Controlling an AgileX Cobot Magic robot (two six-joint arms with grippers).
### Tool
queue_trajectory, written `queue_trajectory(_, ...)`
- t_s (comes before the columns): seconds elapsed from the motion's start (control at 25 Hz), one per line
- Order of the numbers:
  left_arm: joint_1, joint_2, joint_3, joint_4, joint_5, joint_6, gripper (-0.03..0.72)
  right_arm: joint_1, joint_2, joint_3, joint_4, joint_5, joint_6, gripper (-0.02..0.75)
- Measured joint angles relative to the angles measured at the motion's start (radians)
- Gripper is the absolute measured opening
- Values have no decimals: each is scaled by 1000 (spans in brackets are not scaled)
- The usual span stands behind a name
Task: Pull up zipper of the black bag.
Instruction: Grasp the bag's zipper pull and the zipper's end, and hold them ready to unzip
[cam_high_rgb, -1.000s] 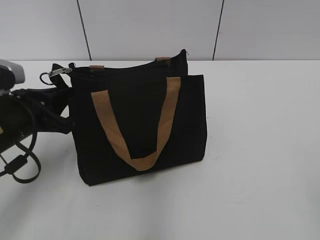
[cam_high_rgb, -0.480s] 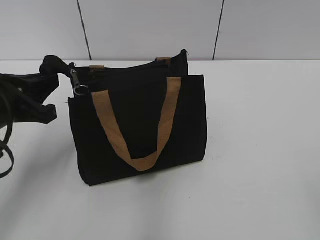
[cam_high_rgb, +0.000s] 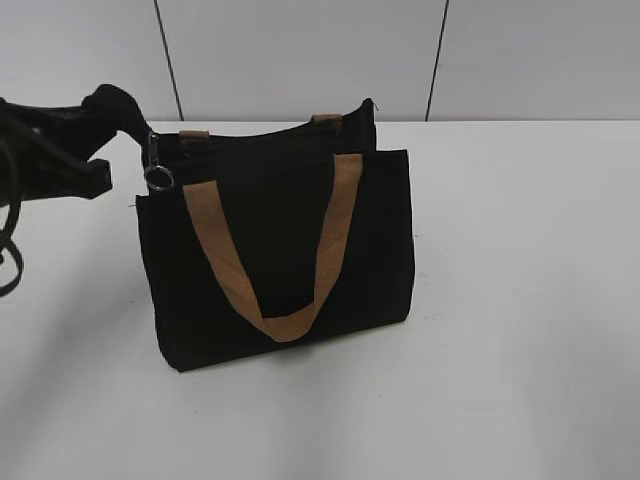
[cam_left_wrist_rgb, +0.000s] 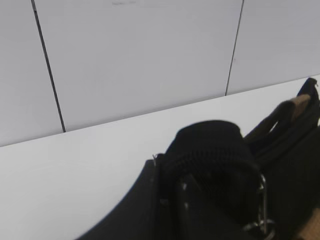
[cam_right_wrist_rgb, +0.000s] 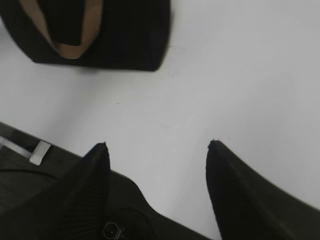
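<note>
exterior view: the black bag (cam_high_rgb: 280, 250) stands upright left of the counter's middle, toward the far edge, so its zipper (cam_high_rgb: 250, 136) faces up along the top. the silver pull (cam_high_rgb: 157, 172) hangs at the bag's left corner, where the left gripper (cam_high_rgb: 105, 125) sits beside the fabric end tab.

left wrist view: the zip's end tab (cam_left_wrist_rgb: 210, 145) sits between the fingers; whether they pinch it, i cannot tell.

right wrist view: the right gripper (cam_right_wrist_rgb: 157, 150) is spread wide above the counter's near edge, empty, well apart from the bag.
</note>
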Motion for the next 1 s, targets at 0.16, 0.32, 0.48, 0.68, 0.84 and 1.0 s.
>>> queue_trajectory(0.16, 0, -7, -61, 0, 114, -7, 18, 10, 172, -28, 186, -90, -222, 471)
queue_trajectory(0.32, 0, -7, -77, 0, 172, -29, 18, 56, 330, -55, 354, -163, -413, 471)
queue_trajectory(0.48, 0, -19, -97, -2, 214, -35, 18, 124, 526, -115, 494, -174, -585, 471)
queue_trajectory(0.68, 0, -45, -129, -5, 282, -35, 18, 259, 799, -229, 561, -236, -730, 471)
queue_trajectory(0.84, 0, -49, -136, -12, 311, -37, 18, 387, 989, -320, 568, -335, -810, 471)
queue_trajectory(1.0, -2, -59, -136, -41, 337, -38, 18, 493, 1165, -428, 569, -403, -878, 471)
